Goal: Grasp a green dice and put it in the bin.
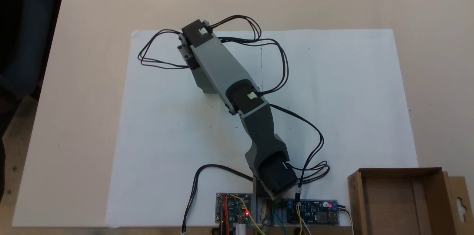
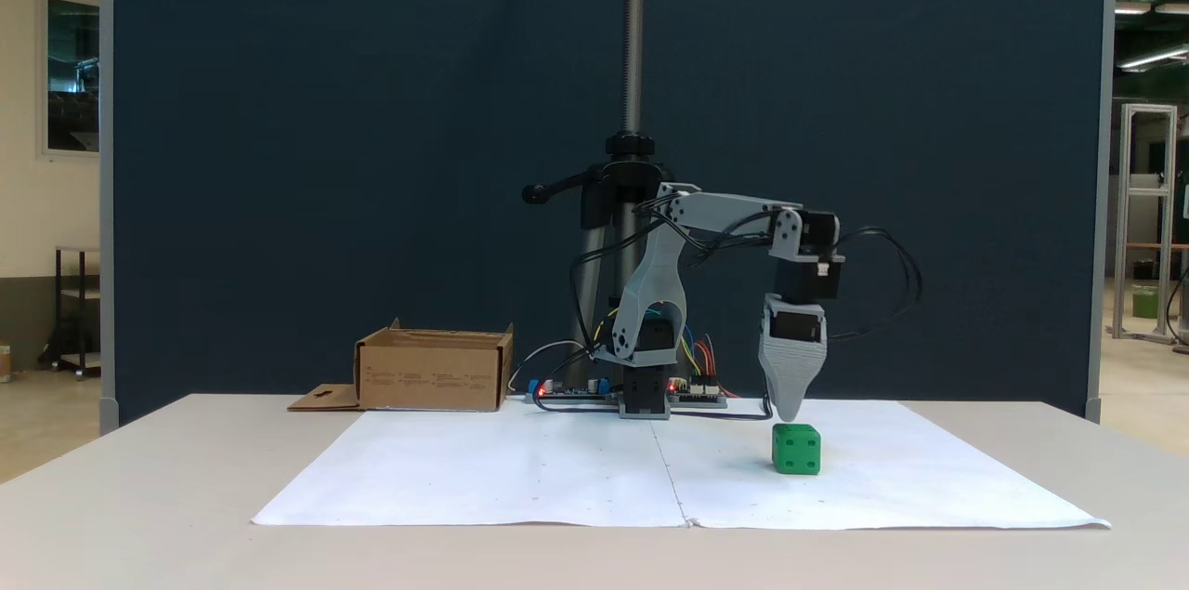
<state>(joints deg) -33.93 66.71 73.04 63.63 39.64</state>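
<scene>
The green dice is a small bright cube lying on the white paper sheet, right of the arm's base in the fixed view from the front. My gripper points straight down just above and slightly behind the dice, its tip close to the top face. From this side its jaws overlap into one tapered grey shape, so I cannot tell how wide they stand. Seen from above, the forearm covers whatever lies beneath it. The bin is a brown cardboard box at the left of the front view, and its wall shows at the lower right from above.
A white paper sheet covers the middle of the table. Circuit boards and loose black cables lie by the arm's base. A camera stand pole rises behind the base. The bin's flap has a keyhole cut-out.
</scene>
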